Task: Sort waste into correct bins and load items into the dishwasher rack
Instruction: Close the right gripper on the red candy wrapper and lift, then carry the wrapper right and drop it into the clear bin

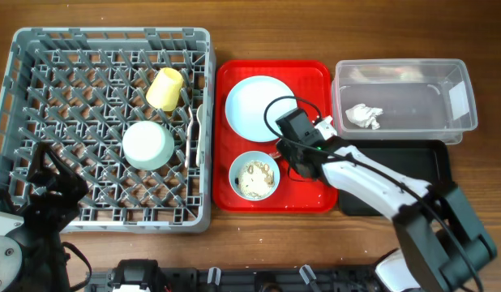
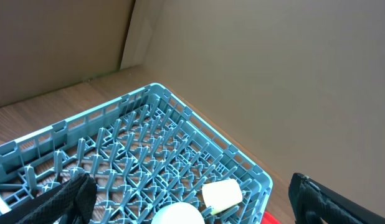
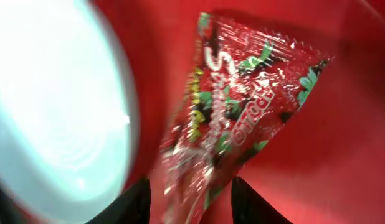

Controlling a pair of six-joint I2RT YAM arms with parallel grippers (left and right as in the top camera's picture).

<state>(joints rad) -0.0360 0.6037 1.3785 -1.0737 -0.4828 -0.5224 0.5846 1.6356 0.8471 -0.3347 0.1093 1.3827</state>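
**Overhead view.** Count of items:
- One grey dishwasher rack [image 1: 111, 219] sat at the left.
- The rack held one yellow cup [image 1: 165, 88] on its side and one pale blue bowl [image 1: 147, 144] turned mouth down.
- One red tray [image 1: 315, 81] lay beside the rack, carrying one light blue plate [image 1: 252, 101].
- The same tray carried a second bowl [image 1: 254, 176], which contained beige rice-like scraps [image 1: 257, 174].
- One clear tub [image 1: 457, 97] stood at the right, with one crumpled white napkin [image 1: 364, 116] inside.
- One black tray [image 1: 433, 162] lay just in front of the tub.

The table [image 1: 259, 235] was brown wood grain. The left arm [image 1: 48, 203] stood over the rack's near left corner. The right arm [image 1: 372, 182] reached across the black tray to the red tray, and its end was beside the plate.

**Left wrist view.** The left gripper [image 2: 189, 205] was spread fully wide and held nothing. It hovered above the rack, with the cup and the bowl's rim below it. A plain tan wall [image 2: 273, 74] rose behind the table.

**Right wrist view.** One snack wrapper [image 3: 242, 118] lay flat on the red tray, just beside the plate's rim. The wrapper was glossy, crinkled and red, with green, yellow and white print. The right gripper [image 3: 192, 202] was partly open, with its dark fingers [image 3: 133, 202] straddling the wrapper's lower end. A thin strip of tray showed on either side, so no grip was evident.
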